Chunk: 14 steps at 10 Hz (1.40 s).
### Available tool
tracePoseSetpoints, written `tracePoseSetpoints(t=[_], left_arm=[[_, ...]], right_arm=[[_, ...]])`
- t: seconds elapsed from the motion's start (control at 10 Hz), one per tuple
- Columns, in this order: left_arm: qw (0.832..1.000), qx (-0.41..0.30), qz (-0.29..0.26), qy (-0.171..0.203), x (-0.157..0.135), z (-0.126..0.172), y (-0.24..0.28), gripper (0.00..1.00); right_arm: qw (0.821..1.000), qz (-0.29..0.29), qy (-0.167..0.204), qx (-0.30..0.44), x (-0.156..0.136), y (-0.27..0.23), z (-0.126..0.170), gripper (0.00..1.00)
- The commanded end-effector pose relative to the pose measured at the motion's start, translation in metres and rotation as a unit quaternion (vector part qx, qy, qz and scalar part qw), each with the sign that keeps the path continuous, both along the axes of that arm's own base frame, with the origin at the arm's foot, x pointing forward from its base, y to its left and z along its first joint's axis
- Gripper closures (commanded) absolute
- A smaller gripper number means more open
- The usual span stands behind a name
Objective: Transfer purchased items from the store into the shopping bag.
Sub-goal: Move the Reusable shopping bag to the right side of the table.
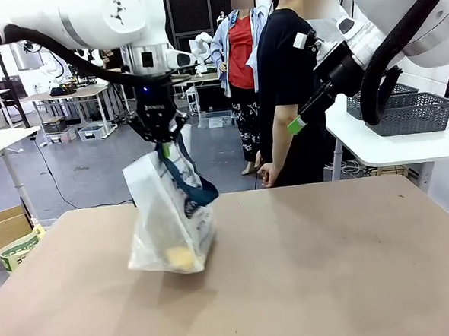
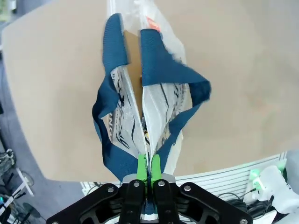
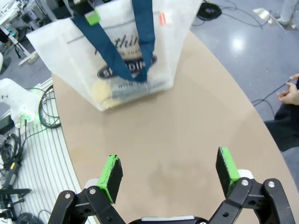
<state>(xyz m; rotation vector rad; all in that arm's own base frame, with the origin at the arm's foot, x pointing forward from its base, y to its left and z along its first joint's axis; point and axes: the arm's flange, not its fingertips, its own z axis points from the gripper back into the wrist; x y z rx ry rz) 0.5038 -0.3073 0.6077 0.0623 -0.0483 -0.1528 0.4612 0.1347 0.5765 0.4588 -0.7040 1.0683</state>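
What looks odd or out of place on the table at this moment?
The shopping bag hangs askew just above the table. The left gripper pinches its top edge shut, while one blue handle hangs loose. Nothing is spilled.

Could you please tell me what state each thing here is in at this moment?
Shopping bag: held up by its top, base off the table, handles drooping.
Round yellow item: inside the bag, at the bottom.
Left gripper: shut on the bag's top edge.
Right gripper: open, holding nothing, above the table.
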Motion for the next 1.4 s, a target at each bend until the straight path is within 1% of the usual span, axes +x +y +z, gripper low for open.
tracePoseSetpoints(t=[0.0,0.1,0.2,0.3,0.4,0.5,0.6,0.7,0.8,1.0,1.1,1.3], left_arm=[[0.999,0.029,0.029,-0.023,0.008,0.036,0.014,1.0],[0.997,0.03,0.048,-0.043,0.008,0.055,0.032,1.0],[0.997,0.026,0.06,-0.046,0.009,0.068,0.05,1.0],[0.997,0.024,0.058,-0.04,0.008,0.076,0.069,1.0],[0.998,0.026,0.052,-0.036,0.008,0.079,0.09,1.0],[0.996,0.042,0.057,-0.052,0.008,0.08,0.116,1.0],[0.995,0.044,0.062,-0.06,0.003,0.08,0.141,1.0],[0.994,0.038,0.071,-0.067,-0.003,0.077,0.165,1.0],[0.992,0.047,0.081,-0.081,-0.011,0.072,0.19,1.0],[0.989,0.047,0.093,-0.105,-0.018,0.053,0.239,1.0],[0.987,0.048,0.086,-0.126,-0.023,0.047,0.256,1.0],[0.986,0.03,0.099,-0.133,-0.023,0.024,0.288,1.0]], right_arm=[[1.0,-0.003,0.008,-0.006,0.001,-0.001,0.003,0.0],[1.0,-0.003,0.008,-0.006,0.001,-0.001,0.003,0.0],[1.0,-0.003,0.008,-0.006,0.001,-0.001,0.003,0.0],[1.0,-0.003,0.008,-0.006,0.001,-0.001,0.003,0.0],[1.0,-0.003,0.008,-0.006,0.001,-0.001,0.003,0.0],[1.0,-0.003,0.008,-0.006,0.001,-0.001,0.003,0.0],[1.0,-0.003,0.008,-0.006,0.001,-0.001,0.003,0.0],[1.0,-0.003,0.008,-0.006,0.001,-0.001,0.003,0.0],[1.0,-0.003,0.008,-0.006,0.001,-0.001,0.003,0.0],[1.0,-0.003,0.008,-0.006,0.001,-0.001,0.003,0.0],[1.0,-0.003,0.008,-0.006,0.001,-0.001,0.003,0.0],[1.0,-0.003,0.008,-0.006,0.001,-0.001,0.003,0.0]])
